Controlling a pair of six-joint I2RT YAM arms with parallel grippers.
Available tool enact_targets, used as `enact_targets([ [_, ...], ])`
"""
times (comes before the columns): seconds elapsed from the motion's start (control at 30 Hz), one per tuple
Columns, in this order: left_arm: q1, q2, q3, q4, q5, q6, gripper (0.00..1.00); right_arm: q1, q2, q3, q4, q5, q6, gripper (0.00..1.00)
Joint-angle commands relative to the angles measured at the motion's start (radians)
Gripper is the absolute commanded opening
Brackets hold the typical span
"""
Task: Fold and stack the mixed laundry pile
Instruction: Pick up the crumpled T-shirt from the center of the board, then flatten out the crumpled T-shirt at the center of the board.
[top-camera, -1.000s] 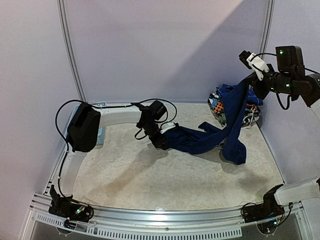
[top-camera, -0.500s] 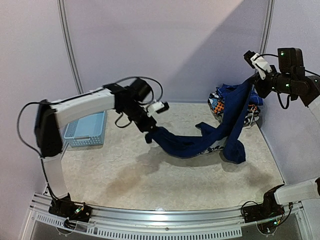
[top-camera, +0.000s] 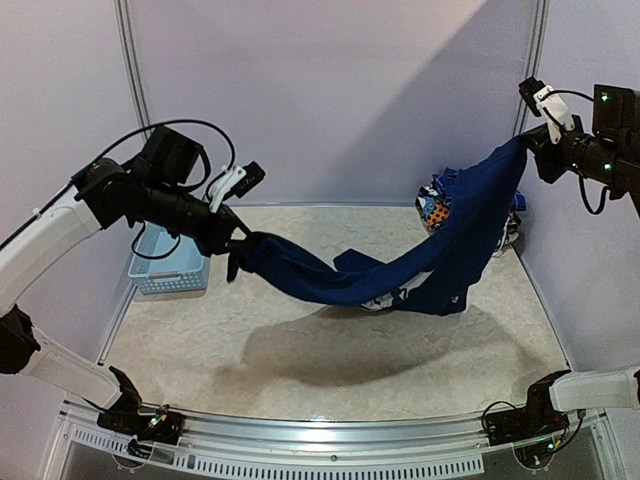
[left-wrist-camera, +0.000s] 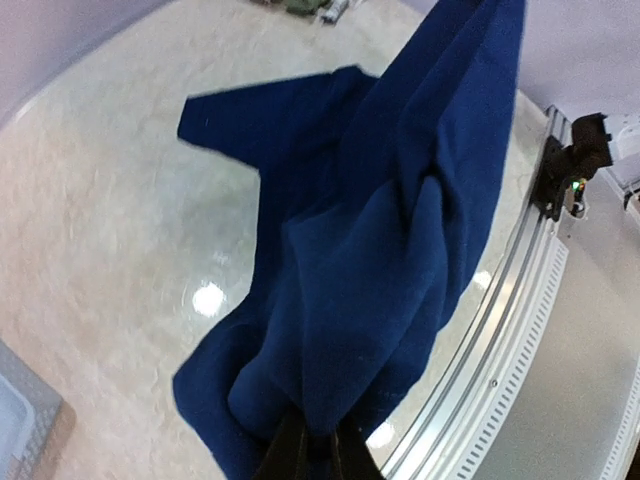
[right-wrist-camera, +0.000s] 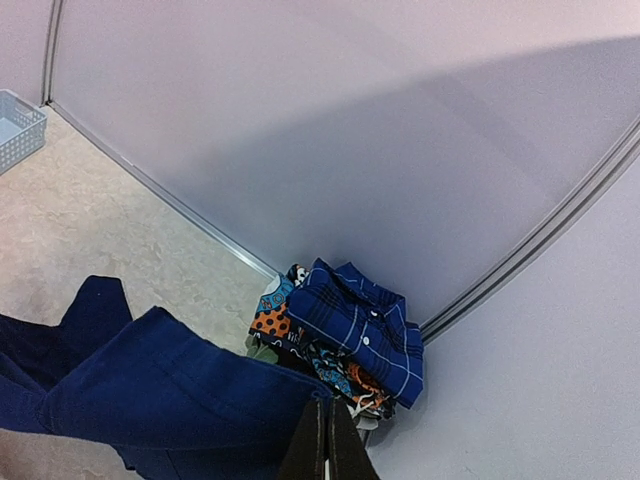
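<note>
A navy T-shirt (top-camera: 420, 265) hangs stretched in the air between both arms, sagging in the middle just above the table. My left gripper (top-camera: 240, 243) is shut on its left end, and the bunched navy cloth (left-wrist-camera: 380, 250) sags away to the right from its closed fingers (left-wrist-camera: 290, 455). My right gripper (top-camera: 528, 142) is shut on the shirt's other end, high at the right wall; the navy fabric (right-wrist-camera: 170, 390) spreads left from its fingertips (right-wrist-camera: 318, 440). The rest of the laundry pile (top-camera: 445, 205) lies in the back right corner, with a blue plaid shirt (right-wrist-camera: 365, 325) on top.
A light-blue slotted basket (top-camera: 170, 262) stands at the back left of the table, behind my left arm; its corner (right-wrist-camera: 18, 125) shows in the right wrist view. The marbled tabletop (top-camera: 330, 360) lies under the hanging shirt. The metal front rail (left-wrist-camera: 520, 300) runs along the near edge.
My left gripper shut on the navy shirt's end and swung up and left with it. The right gripper rose a little, and the shirt went from draped on the table to hanging stretched.
</note>
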Motion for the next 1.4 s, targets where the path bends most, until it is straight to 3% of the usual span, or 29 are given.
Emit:
enact_targets([
  [0.0,0.127,-0.001,-0.105,0.005,0.008,-0.112,0.10,-0.005,0.021,-0.047,0.022,0.012,0.016,0.00],
  [0.13,0.264,0.176,-0.056,0.048,-0.091,-0.130,0.15,-0.005,0.066,-0.082,0.068,-0.002,0.022,0.00],
  [0.3,0.287,0.431,0.106,0.043,-0.136,-0.091,0.24,-0.017,0.146,-0.144,0.125,-0.033,0.038,0.00],
  [0.4,0.244,0.437,0.093,0.052,-0.101,-0.032,0.31,-0.024,0.185,-0.177,0.129,-0.055,0.045,0.00],
  [0.5,0.181,0.369,-0.016,0.073,-0.065,0.089,0.36,-0.025,0.188,-0.227,0.138,-0.094,0.052,0.00],
  [0.63,0.080,0.286,-0.145,0.139,-0.128,0.210,0.43,-0.026,0.173,-0.279,0.159,-0.121,0.062,0.00],
  [0.73,0.065,0.357,-0.113,0.086,-0.164,0.228,0.43,-0.026,0.176,-0.289,0.163,-0.149,0.075,0.00],
  [0.8,0.049,0.422,-0.076,0.039,-0.114,0.221,0.44,-0.026,0.181,-0.289,0.162,-0.162,0.083,0.00],
  [1.07,-0.082,0.530,-0.091,0.106,-0.187,0.250,0.50,-0.026,0.180,-0.304,0.159,-0.190,0.093,0.00],
  [1.27,-0.112,0.632,-0.046,0.077,-0.064,0.278,0.52,-0.026,0.179,-0.319,0.163,-0.187,0.088,0.00],
  [1.37,-0.129,0.662,-0.043,0.076,-0.085,0.279,0.52,-0.027,0.175,-0.322,0.164,-0.183,0.084,0.00],
])
